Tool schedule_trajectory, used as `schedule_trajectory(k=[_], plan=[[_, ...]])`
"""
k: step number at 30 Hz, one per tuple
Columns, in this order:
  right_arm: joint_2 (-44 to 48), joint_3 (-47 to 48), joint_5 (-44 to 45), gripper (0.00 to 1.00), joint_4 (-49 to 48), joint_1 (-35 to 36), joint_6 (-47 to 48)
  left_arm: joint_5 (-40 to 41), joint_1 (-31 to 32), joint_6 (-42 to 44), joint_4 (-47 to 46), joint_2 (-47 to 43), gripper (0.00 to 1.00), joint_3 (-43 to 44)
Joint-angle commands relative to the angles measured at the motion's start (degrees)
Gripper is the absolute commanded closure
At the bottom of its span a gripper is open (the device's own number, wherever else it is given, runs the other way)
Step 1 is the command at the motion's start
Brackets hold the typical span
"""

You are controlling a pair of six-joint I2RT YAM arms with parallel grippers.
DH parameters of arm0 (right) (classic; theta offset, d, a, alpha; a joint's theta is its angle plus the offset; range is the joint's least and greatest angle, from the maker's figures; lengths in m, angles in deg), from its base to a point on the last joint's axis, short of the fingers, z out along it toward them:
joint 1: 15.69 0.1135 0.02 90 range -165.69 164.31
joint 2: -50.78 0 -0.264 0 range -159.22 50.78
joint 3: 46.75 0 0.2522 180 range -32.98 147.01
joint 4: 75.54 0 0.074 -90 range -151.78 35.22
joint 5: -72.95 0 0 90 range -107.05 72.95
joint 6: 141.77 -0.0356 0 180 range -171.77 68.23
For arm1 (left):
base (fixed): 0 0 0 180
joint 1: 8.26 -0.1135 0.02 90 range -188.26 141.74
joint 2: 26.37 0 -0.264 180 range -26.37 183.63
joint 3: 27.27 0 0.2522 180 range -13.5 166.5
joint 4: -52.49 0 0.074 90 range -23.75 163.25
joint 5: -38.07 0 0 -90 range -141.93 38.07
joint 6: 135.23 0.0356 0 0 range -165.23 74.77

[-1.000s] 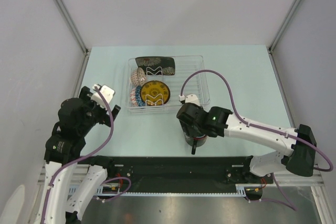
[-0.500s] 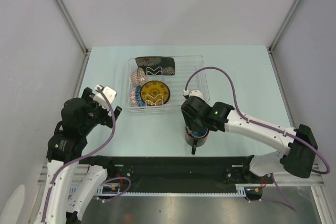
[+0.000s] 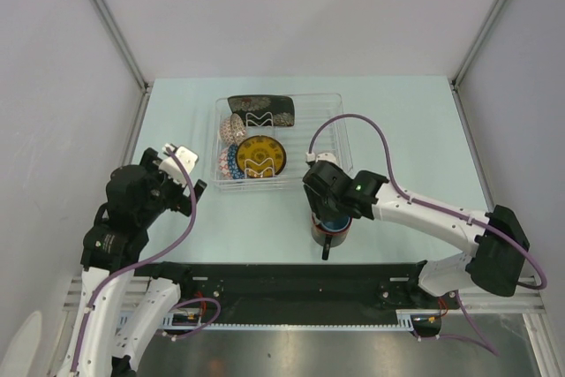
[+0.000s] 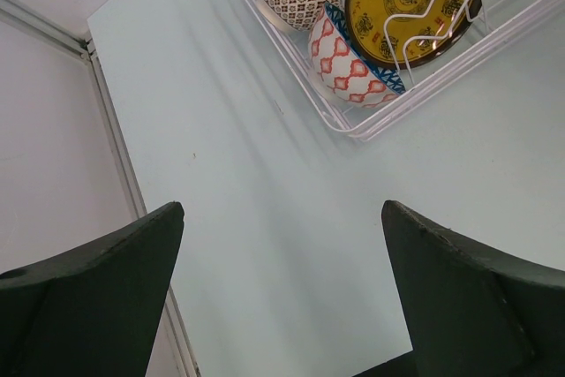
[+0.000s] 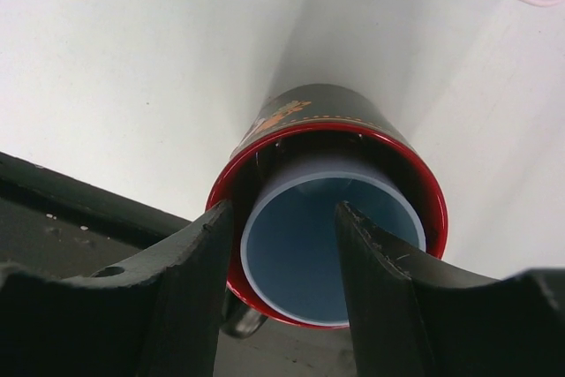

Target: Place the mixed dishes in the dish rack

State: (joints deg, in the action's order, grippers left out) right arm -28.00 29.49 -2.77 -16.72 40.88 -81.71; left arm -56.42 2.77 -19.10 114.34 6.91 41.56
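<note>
Though dark outside, a red-rimmed mug with light-blue inside.

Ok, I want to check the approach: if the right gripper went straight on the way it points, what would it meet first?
The red mug: the right gripper points at its mouth, one finger over the light-blue inside, the other at the rim. How close is unclear.
</note>
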Motion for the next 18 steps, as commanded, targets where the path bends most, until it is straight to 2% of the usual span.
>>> schedule_trajectory(k=[1,6,9,11,16,18], plan=[[-1.45,-1.22,-0.31,0.49,-1.11,0.29,0.58,-0.34,0.22,1.03,-2.04,-0.05,0.00,-0.22],[-3.04,-2.62,-0.22,0.53,-1.90,0.64,1.37,-0.34,0.22,1.12,-1.95,-0.41,0.00,-0.31],[-3.30,-3.41,-0.22,0.60,-2.34,0.64,1.46,-0.34,0.22,1.12,-1.95,-0.49,0.00,-0.31],[-3.31,-3.68,-0.31,0.66,-2.52,0.64,1.54,-0.34,0.22,1.03,-1.87,-0.32,0.00,-0.23],[-2.00,-3.68,-1.62,0.97,-2.78,0.38,1.89,-0.69,0.22,0.85,-2.04,-0.06,0.00,-0.22],[-0.77,-3.50,-2.77,1.00,-2.87,-0.41,2.16,-0.69,0.22,0.94,-1.95,0.03,0.00,-0.14]])
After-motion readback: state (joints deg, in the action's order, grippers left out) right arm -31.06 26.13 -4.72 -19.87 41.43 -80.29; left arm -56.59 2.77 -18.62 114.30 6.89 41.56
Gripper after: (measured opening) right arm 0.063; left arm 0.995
